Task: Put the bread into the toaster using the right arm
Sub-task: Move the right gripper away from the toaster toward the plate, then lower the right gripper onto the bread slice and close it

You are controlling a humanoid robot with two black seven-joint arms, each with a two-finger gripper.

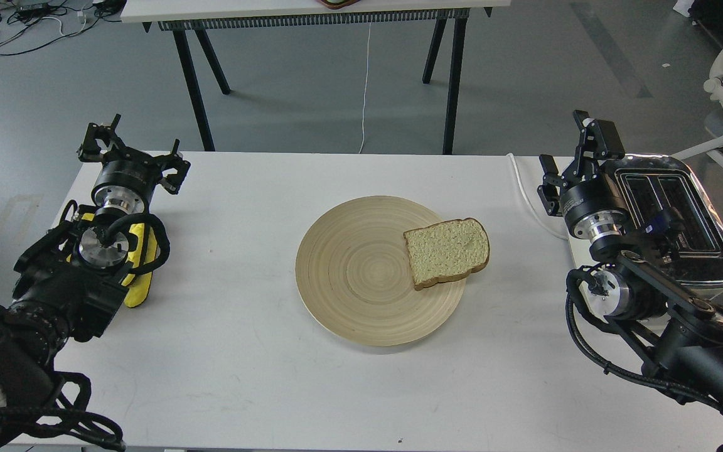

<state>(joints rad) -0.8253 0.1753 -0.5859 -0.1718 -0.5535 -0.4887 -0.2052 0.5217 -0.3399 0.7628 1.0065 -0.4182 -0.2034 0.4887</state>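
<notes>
Head view.

Item: bread [447, 252], one slice, pale crumb, brown crust. It lies flat on the far-right part of a round wooden plate [349, 276] on the white bench [242, 376], well apart from the right arm's fingers [578, 160], nearer the robot and towards its left.

Handling, judged: light, soft, easily crushed or torn. Best pinched gently across the crust edge overhanging the plate rim.

Toaster [675, 216]: just to the right of those fingers, slots up.

Right fingers: spread apart, empty.

Left gripper [129, 154]: empty; wide open.
</notes>
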